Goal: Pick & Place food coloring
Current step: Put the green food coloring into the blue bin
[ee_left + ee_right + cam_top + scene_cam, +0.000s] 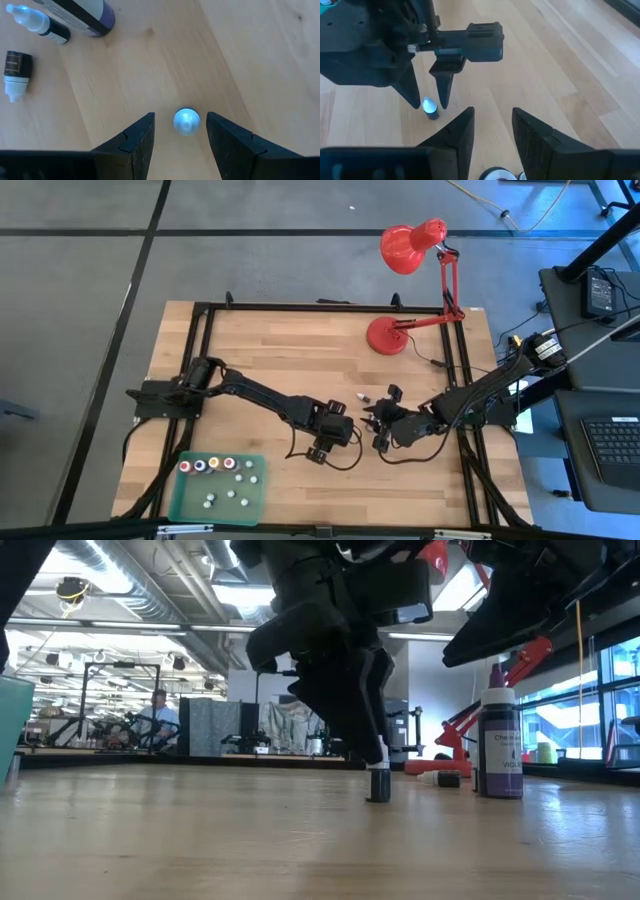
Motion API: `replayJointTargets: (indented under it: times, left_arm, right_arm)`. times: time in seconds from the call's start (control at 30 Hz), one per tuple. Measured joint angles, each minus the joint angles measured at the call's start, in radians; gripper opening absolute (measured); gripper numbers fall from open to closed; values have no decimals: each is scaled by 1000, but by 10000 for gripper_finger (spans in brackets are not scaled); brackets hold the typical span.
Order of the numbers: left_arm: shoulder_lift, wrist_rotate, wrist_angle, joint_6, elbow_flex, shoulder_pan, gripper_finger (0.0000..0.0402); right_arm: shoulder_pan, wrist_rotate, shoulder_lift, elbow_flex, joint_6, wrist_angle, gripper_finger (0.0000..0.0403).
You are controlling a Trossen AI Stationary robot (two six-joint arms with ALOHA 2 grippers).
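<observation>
Left wrist view showed the left gripper (180, 137) open astride the upright small bottle (186, 121) on the table (260, 60); closing should stay centered, pads level, avoiding tipping.

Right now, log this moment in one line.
left hand: open around upright bottle | right hand: open, waiting beside | tray: holds others

A tall purple bottle (501, 735) and a lying small bottle (16, 75) crowd the open tabletop (290, 350).
</observation>
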Motion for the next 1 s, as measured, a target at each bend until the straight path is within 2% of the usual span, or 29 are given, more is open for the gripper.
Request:
replayJointTargets:
  times: [0.33, 0.83, 1.0]
  left_arm:
    - [0, 0, 2, 0, 0, -1, 163]
    - [0, 4, 4, 0, 0, -1, 56]
    - [-6, 13, -12, 0, 0, -7, 44]
  right_arm:
    - [0, 0, 0, 0, -3, 0, 134]
    - [0, 1, 0, 0, -3, -32, 134]
    - [0, 1, 0, 0, -1, -35, 134]
